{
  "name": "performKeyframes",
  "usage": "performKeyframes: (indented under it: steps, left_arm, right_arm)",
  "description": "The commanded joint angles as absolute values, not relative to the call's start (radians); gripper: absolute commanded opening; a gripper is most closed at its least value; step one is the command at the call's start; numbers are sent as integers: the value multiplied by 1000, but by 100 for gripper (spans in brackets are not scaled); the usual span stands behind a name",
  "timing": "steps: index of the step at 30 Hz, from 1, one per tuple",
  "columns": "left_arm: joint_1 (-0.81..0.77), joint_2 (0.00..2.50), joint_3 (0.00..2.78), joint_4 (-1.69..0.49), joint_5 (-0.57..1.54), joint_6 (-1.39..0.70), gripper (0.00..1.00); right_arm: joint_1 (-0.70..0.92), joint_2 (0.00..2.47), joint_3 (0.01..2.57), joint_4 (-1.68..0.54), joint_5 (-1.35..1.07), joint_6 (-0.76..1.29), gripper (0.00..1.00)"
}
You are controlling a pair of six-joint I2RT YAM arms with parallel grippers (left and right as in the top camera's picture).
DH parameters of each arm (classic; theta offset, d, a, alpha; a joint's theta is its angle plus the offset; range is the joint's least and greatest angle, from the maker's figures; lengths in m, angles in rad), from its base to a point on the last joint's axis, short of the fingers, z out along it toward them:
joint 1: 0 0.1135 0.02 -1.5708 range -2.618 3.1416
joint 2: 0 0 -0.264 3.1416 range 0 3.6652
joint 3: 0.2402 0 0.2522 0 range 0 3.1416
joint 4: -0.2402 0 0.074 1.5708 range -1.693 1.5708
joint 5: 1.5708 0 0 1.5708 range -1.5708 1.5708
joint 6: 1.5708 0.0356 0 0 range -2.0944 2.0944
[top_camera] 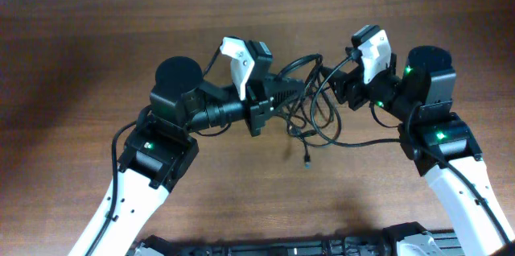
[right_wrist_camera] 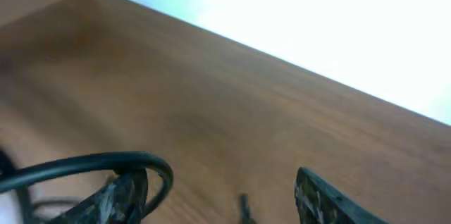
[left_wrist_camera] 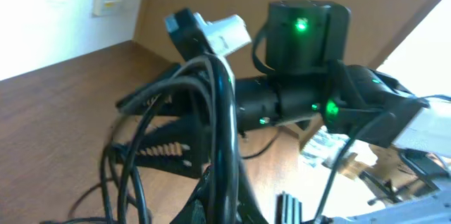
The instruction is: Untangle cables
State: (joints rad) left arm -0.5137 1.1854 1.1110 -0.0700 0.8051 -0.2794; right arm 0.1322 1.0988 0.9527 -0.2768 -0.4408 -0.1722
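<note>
Overhead, you see the cables (top_camera: 310, 103) bunched in a loose black tangle held up over the brown wooden table (top_camera: 96, 39), in the gap between the two arms. Your left claw (top_camera: 301, 88) reaches in from the left and is closed tight on the left side of the tangle, with several strands fanning out from its tip. Your right claw (top_camera: 336, 87) faces it from the other side, just beside the bunch, and one strand arcs across from beside the tangle to the camera on top of the claw. Slack loops hang in the air below both claws. One loose end with a small plug (top_camera: 308, 160) hangs over bare wood a little apart from the rest, and another strand runs through the air to the right arm. The left wrist view shows a handful of cords gathered together at the bottom edge, rising up and over close in front of the lens. Behind them is the right claw with its jaws apart and the ridged face of one pad showing. In the right wrist view the two fingers (right_wrist_camera: 120, 194) stand wide apart with bare table between them. A single cord loops around the tip of the finger at the left of that view, touching it, and nothing is clamped between the jaws.
</note>
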Motion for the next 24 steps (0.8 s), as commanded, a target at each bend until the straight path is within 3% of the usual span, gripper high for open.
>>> performKeyframes:
  steps: [1,5,14,24]
  left_arm:
    - [-510,1161,1122,-61,903,-275,0]
    - [-510,1161,1122,-60,902,-274,0]
    - [-510,1161,1122,10,890,-274,0]
    - [-510,1161,1122,47,837,-276,0]
  right_arm:
    - [130,1102,961,-249,-380,-175,65]
    - [131,1102,961,-247,-424,-175,65]
    - [131,1102,961,-250,-800,-176,65]
    - [130,1103,961,-242,-878,-176,64]
